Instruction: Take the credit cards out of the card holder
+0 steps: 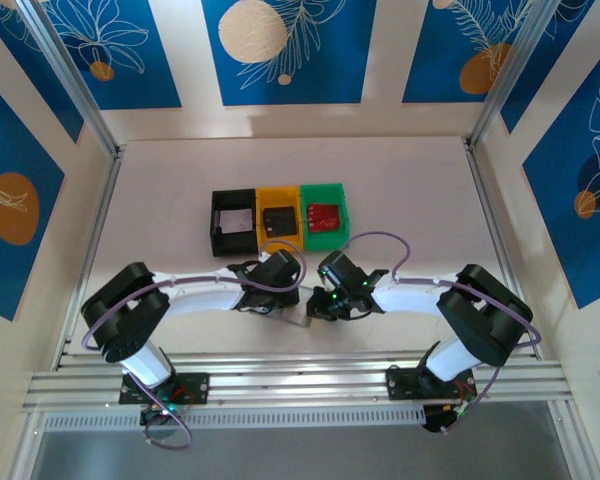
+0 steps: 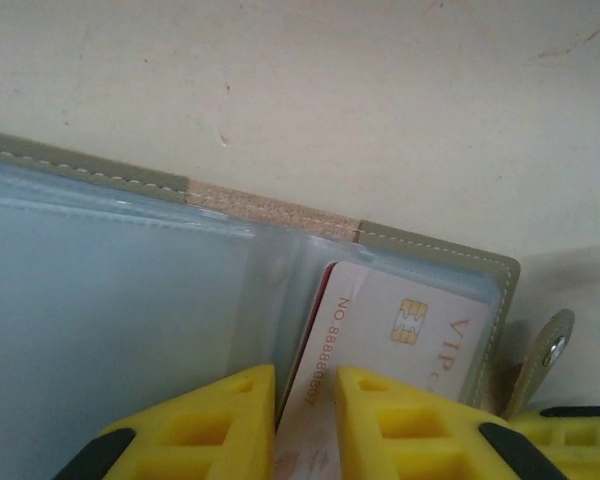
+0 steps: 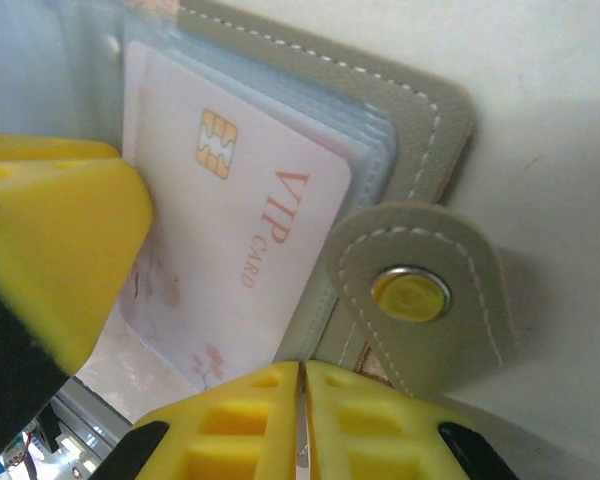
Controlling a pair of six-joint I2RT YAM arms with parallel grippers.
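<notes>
Two arms standing at near edge: left arm (image 1: 205, 295), right arm (image 1: 410, 293). Two grippers showing, one on each arm: left gripper (image 2: 305, 400), right gripper (image 3: 300, 395). One card holder (image 2: 100, 300) lying on one table (image 1: 400, 180). One card (image 3: 270, 240) showing in it, one gold chip (image 3: 217, 143) shining on it. One snap tab (image 3: 420, 300) sticking out. Three bins sitting in row: one black bin (image 1: 214, 225), one yellow bin (image 1: 278, 193), one green bin (image 1: 325, 240). One flat thing lying in each, three in all: pale thing (image 1: 237, 220), dark thing (image 1: 278, 220), red thing (image 1: 325, 216).
</notes>
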